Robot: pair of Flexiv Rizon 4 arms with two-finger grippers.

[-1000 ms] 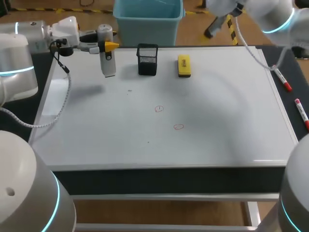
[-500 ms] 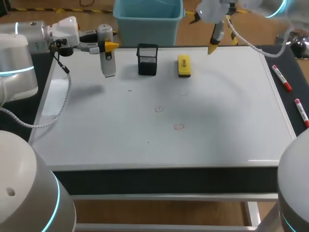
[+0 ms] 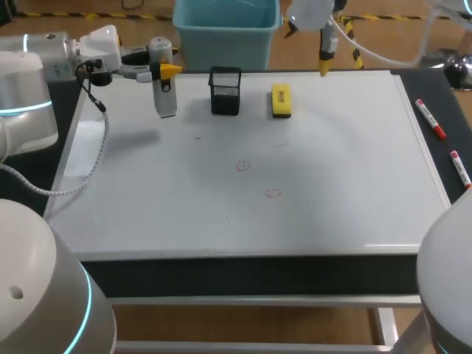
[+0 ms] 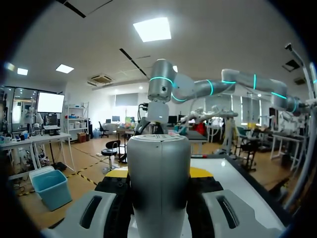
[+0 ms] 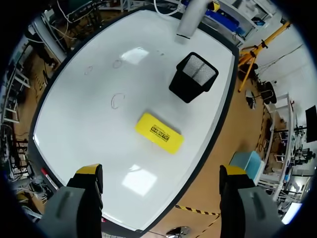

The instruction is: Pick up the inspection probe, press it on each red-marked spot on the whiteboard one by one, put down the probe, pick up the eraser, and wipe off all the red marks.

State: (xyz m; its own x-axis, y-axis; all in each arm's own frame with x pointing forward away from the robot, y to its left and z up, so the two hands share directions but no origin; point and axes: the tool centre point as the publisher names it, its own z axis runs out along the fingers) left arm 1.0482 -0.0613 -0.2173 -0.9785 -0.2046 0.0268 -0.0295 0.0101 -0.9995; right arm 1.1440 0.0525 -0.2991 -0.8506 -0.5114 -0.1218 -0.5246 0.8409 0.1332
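Meanwhile, we are gripping the inspection probe [image 3: 163, 82] upright in our closed left gripper [image 3: 161, 70] at the whiteboard's [image 3: 354, 184] 11 o'clock, the red marks [image 3: 243, 167] lying toward its 4 o'clock. Our right gripper [image 5: 161, 172] is hovering wide open and empty, the eraser [image 3: 281, 100] near its 8 o'clock from overhead, long axis running 12-to-6.

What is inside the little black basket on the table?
Looking down from the right wrist view, the black mesh cup shows only its own mesh floor, with nothing lying in it. In the head view its front wall covers the inside, so that view cannot tell.
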